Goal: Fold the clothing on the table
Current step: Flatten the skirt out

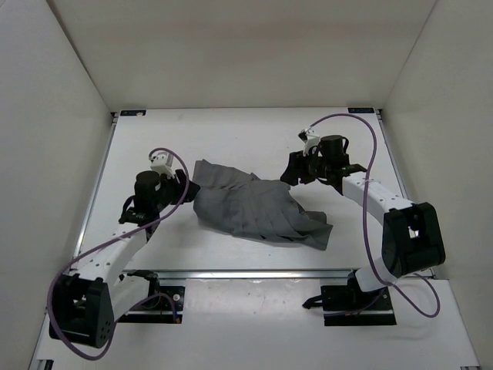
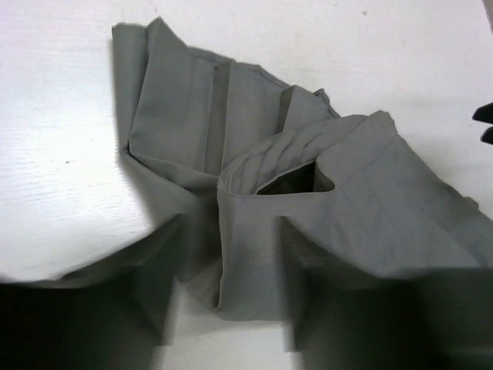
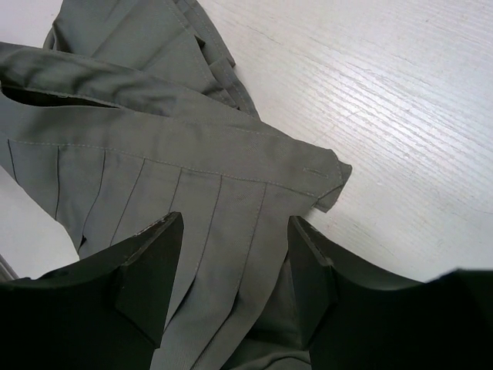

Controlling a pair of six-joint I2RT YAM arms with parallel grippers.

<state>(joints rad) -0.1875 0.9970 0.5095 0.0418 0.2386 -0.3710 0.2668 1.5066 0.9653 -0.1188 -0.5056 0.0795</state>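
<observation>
Dark grey cloth, the clothing [image 1: 258, 208], lies about the middle of the white bench [image 1: 231, 131]. It runs slantwise, from the left side toward the near right corner. It touches no edge of the bench. Its surface is soft and matt, with many thin straight creases like pleats. The hem toward the near right corner is uneven and ends in small points.

The left pincer [image 1: 187, 185] stands at the left end of the clothing. In the left wrist view its two dark fingers [image 2: 146, 297] are apart. A raised fold of the clothing [image 2: 192, 123] stands between them, with a small dark opening in the top of the fold. A strip of bare bench [image 2: 62, 116] shows beside one finger, so the fold is not clamped.

The right pincer [image 1: 294, 169] stands at the far right end of the clothing. In the right wrist view its fingers [image 3: 150, 277] are also apart, above a flat pleated part [image 3: 154, 146] with a stitched band. Beside it the bench [image 3: 400, 116] shows a fine grain of lines.

Around the bench there are plain white walls [image 1: 231, 46]. A metal rail [image 1: 254, 272] runs along the near edge, and small black brackets [image 1: 131, 113] sit at the far corners. A purple cable [image 1: 339, 115] arches over the right arm, and another one [image 1: 176, 155] loops over the left wrist.
</observation>
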